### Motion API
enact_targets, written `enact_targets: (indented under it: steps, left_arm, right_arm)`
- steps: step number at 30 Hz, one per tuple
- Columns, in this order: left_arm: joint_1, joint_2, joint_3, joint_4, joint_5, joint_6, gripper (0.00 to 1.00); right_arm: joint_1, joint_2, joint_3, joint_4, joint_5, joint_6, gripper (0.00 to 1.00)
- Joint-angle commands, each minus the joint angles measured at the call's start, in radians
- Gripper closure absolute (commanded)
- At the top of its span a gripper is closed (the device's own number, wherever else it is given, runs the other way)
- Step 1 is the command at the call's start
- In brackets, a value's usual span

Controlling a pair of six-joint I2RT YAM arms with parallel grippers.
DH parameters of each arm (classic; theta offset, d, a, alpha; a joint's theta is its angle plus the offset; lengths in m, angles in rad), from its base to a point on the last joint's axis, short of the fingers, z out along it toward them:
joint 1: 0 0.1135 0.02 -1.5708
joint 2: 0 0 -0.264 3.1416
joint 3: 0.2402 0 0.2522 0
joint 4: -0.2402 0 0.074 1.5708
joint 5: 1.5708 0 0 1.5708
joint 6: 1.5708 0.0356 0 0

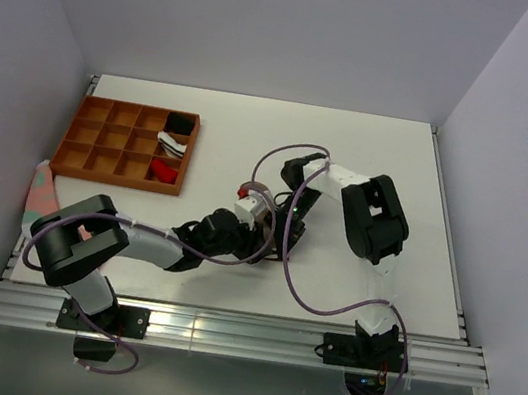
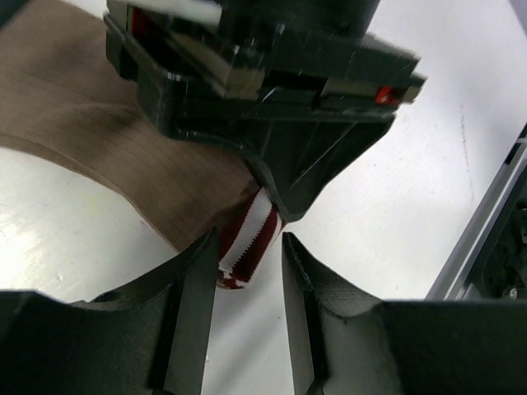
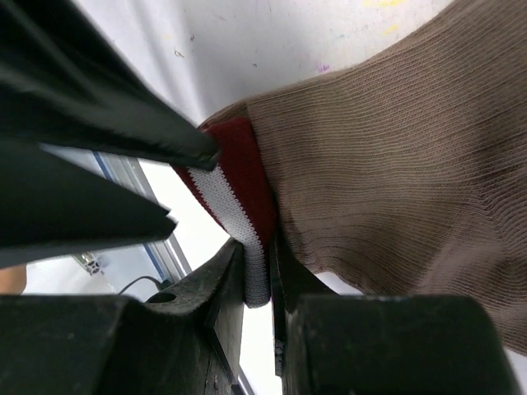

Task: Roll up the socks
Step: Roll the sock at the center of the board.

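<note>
The tan-brown sock lies on the white table, and its maroon-and-white striped cuff is lifted. My right gripper is shut on the cuff's edge. In the left wrist view the same sock runs up to the left. Its cuff hangs from the right gripper's tip between the fingers of my left gripper. The left jaws stand open around the cuff, which sits close to the left finger. In the top view both grippers meet at mid-table, left and right, and hide the sock. No loose bright red sock shows.
An orange compartment tray stands at the back left, with black, white and red rolled bundles in its right-hand cells. A pink-and-green cloth lies at the table's left edge. The table's metal front rail is close on the right.
</note>
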State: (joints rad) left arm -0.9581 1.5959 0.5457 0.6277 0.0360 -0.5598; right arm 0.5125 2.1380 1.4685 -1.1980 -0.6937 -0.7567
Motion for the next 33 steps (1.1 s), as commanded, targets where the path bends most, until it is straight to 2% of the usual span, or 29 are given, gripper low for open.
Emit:
enact_targets:
  steps: [1, 8, 12, 14, 15, 19, 26, 33]
  left_arm:
    - [-0.004, 0.035, 0.031, 0.055, 0.044, 0.031, 0.58]
    - [-0.004, 0.084, 0.025, 0.098, 0.068, 0.000, 0.59]
    - [-0.004, 0.108, 0.049, 0.073, 0.082, -0.017, 0.67]
    - [-0.004, 0.113, 0.046, 0.075, 0.082, -0.026, 0.77]
    - [-0.004, 0.121, 0.046, 0.076, 0.093, -0.037, 0.85]
    - [-0.004, 0.145, 0.049, 0.069, 0.110, -0.061, 1.00]
    - [-0.002, 0.168, -0.007, 0.108, 0.117, -0.141, 1.00]
    - [0.013, 0.179, -0.049, 0.109, 0.128, -0.244, 1.00]
  right_arm:
    - [-0.003, 0.005, 0.036, -0.037, -0.007, -0.004, 0.83]
    - [-0.003, 0.008, 0.029, -0.034, -0.007, -0.009, 0.83]
    - [-0.003, 0.005, 0.026, -0.022, -0.004, -0.001, 0.82]
    - [-0.002, 0.002, 0.023, -0.009, -0.007, 0.008, 0.81]
    - [-0.003, 0.000, 0.020, 0.000, -0.007, 0.017, 0.79]
    - [-0.003, -0.026, -0.003, 0.058, -0.004, 0.062, 0.68]
    - [-0.022, -0.128, -0.074, 0.216, 0.028, 0.166, 0.52]
    - [-0.117, -0.253, -0.138, 0.327, 0.074, 0.229, 0.46]
